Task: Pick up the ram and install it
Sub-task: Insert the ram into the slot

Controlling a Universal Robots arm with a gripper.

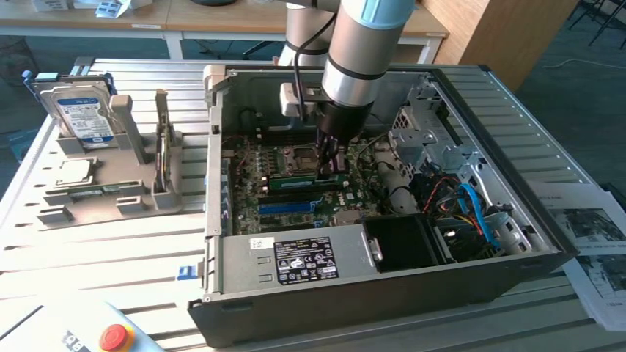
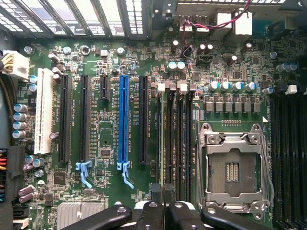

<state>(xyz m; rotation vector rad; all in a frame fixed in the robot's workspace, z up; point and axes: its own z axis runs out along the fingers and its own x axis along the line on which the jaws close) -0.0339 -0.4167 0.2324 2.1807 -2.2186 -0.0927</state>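
Ram [image 1: 305, 178] stands on its long edge in the memory slots of the motherboard [image 2: 105, 143], just beside the open processor socket [image 2: 233, 167], inside the opened computer case [image 1: 293, 293] that sits in the middle of the slatted worktop [image 1: 108, 249]. The hand [image 1: 330, 165] reaches straight down into the case, and its fingers [image 2: 156, 194] are drawn together, pinching the ram's upper edge. A long blue slot [image 2: 123, 120] lies close to the ram. A hard drive [image 1: 83, 114] stands in a grey holder near the worktop's edge at the exterior view's left.
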